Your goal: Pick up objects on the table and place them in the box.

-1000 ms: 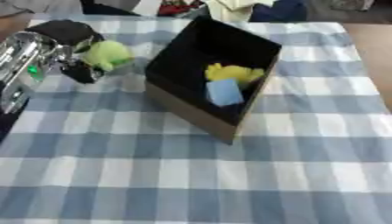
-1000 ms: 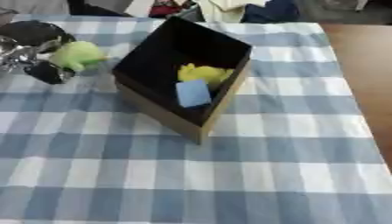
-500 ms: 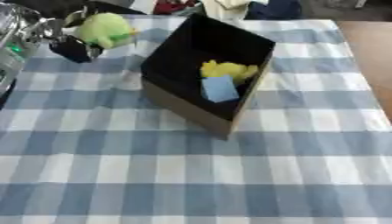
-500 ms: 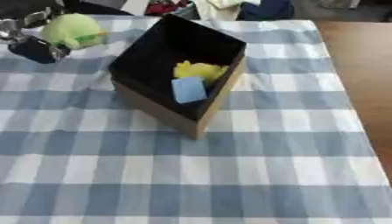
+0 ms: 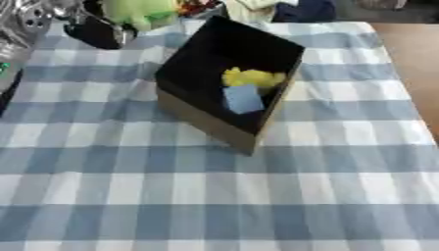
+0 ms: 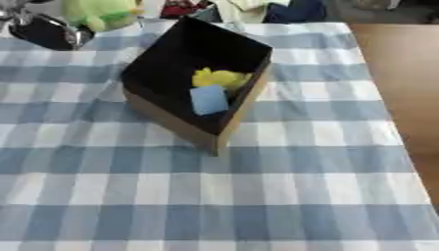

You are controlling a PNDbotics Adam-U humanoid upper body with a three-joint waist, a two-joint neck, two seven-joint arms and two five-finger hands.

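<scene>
The robot's left hand [image 5: 94, 30], black with silver joints, hangs at about 10 o'clock from the box [image 5: 225, 105], its fingers curled round a lime-green soft toy [image 5: 140, 12] held up near the far edge of the table. The toy sits at the top of the left eye view, partly cut off by the frame, well apart from the box and not yet over its opening.

The box, cardboard brown outside and black inside, stands open on a blue-and-white checked tablecloth [image 5: 219, 196], turned so that one corner points toward 5 o'clock. Inside it, against the wall at 3 o'clock, lie a yellow object [image 5: 253, 77] and, touching it on the near side, a light blue block [image 5: 243, 99].

At 12 o'clock beyond the box, a jumble of cloth [image 6: 257, 9] in white, dark blue and red lies at the table's far edge. A strip of bare brown wood [image 6: 403, 88] shows at 3 o'clock, past the cloth's edge.

The right hand appears in neither view.
</scene>
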